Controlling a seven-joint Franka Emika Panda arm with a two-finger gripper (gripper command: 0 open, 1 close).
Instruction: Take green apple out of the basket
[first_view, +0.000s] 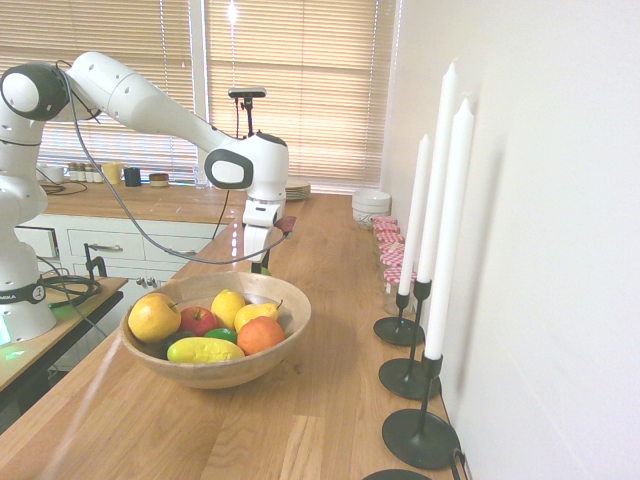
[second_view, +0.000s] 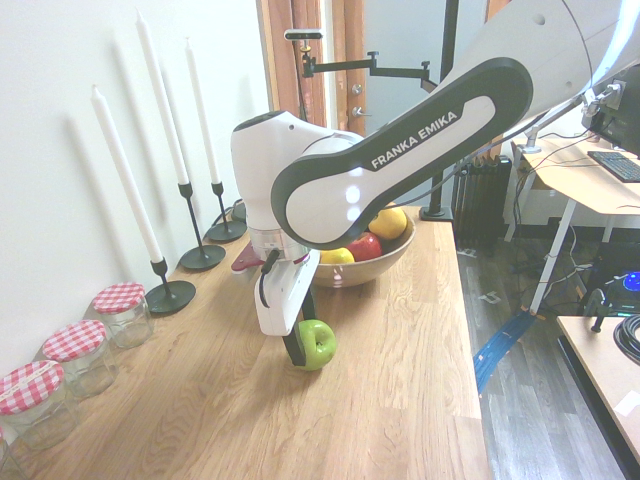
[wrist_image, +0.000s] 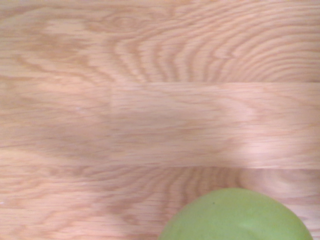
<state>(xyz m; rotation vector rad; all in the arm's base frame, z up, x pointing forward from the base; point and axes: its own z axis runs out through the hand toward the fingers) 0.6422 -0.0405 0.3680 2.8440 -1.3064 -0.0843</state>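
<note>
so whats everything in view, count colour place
smooth round green apple: one, light green, in the gripper
round wooden bowl: one, tan, on counter
yellow fruits: four, in bowl
shiny apple: one, red, in bowl
round fruit: one, orange, in bowl
small fruit: one, green, in bowl
tall candles: three, white, in black holders by wall
checked-lid glass jars: several, red-white lids, by wall
stacked bowls: white, far counter
arm: one, white, over counter
gripper: one, black fingers, closed on apple
</note>
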